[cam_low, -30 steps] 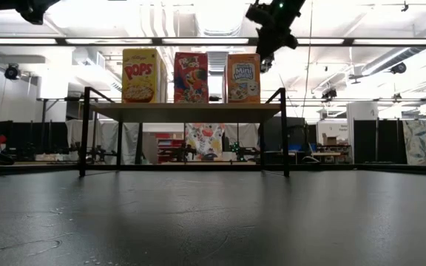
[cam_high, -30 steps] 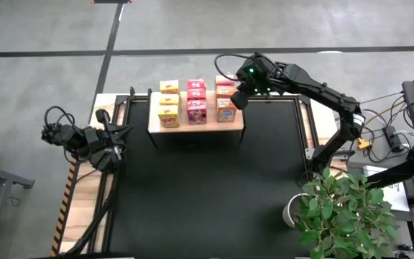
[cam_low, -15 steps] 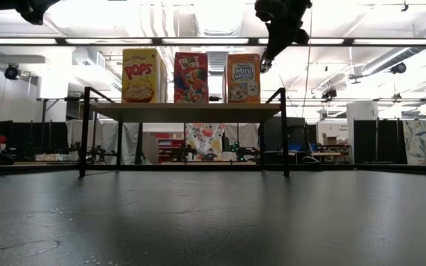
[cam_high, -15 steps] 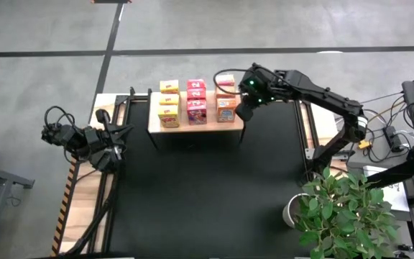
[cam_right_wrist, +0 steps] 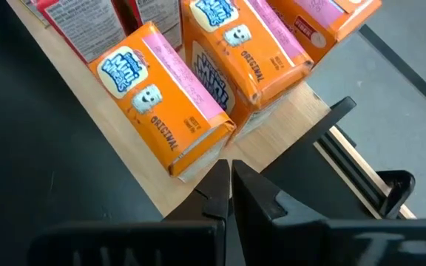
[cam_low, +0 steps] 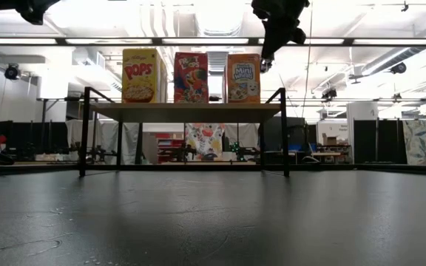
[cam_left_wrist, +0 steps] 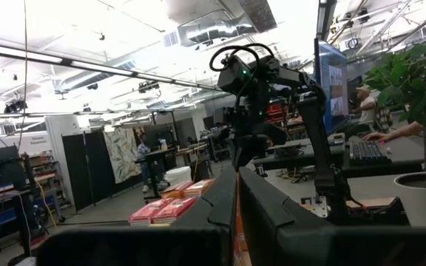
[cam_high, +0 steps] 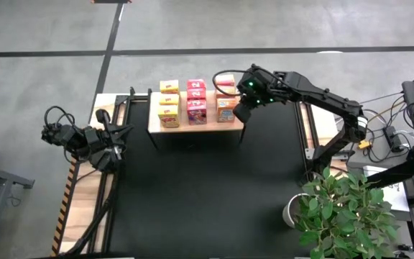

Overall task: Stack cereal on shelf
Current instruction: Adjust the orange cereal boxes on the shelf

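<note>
The shelf [cam_high: 195,127], a light wooden block on black legs, stands at the mat's far edge. On it are three columns of cereal boxes: yellow [cam_high: 168,108], pink-red [cam_high: 196,104] and orange [cam_high: 226,108]. In the low view one of each colour faces me, with the orange box [cam_low: 242,77] on the right. My right gripper [cam_high: 239,113] hovers shut just off the shelf's near right corner [cam_right_wrist: 272,137], beside and above the nearest orange box [cam_right_wrist: 161,103], touching nothing. My left gripper [cam_high: 123,134] waits shut at the table's left edge.
A large black mat [cam_high: 207,194] covers the table in front of the shelf. Black frame rails [cam_right_wrist: 361,159] run beside the shelf's right end. A potted plant [cam_high: 347,212] stands at the near right corner. Cables trail by the left arm [cam_high: 60,122].
My right gripper has moved from beside the far orange boxes toward the table's near edge, along the shelf's right end. It has stayed shut. The boxes have not moved.
</note>
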{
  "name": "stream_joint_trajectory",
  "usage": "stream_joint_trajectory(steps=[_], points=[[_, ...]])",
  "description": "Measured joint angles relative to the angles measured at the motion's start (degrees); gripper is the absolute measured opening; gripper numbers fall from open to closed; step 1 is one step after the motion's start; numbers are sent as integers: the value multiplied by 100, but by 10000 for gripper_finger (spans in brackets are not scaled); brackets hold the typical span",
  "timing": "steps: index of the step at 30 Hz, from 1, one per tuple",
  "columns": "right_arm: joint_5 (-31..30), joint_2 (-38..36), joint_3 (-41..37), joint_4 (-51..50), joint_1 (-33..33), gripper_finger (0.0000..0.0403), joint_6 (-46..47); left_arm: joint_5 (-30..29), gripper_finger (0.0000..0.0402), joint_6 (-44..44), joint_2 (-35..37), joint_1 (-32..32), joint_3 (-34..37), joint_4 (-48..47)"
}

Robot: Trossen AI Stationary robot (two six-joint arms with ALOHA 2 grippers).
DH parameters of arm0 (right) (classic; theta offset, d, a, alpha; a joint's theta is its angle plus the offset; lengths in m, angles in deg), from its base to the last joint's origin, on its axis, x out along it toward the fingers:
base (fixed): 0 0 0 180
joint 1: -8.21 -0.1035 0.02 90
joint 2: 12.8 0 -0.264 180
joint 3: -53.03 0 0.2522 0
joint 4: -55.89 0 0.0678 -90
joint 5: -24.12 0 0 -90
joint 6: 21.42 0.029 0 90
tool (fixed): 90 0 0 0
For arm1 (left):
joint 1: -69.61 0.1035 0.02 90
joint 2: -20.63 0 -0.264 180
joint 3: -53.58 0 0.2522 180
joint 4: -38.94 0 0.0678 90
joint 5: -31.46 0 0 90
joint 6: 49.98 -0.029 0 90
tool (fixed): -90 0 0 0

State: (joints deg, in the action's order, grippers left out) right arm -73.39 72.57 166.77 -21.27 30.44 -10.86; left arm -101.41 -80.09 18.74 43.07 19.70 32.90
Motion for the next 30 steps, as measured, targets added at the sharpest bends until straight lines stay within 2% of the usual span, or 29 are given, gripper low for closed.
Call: stream_joint_trajectory(steps=[13, 30], points=[[0, 4, -342, 346, 0, 9, -13, 0, 0, 0, 0, 1, 0, 0], [2, 4, -351, 457, 0, 9, -71, 2, 0, 42, 0, 1, 0, 0]])
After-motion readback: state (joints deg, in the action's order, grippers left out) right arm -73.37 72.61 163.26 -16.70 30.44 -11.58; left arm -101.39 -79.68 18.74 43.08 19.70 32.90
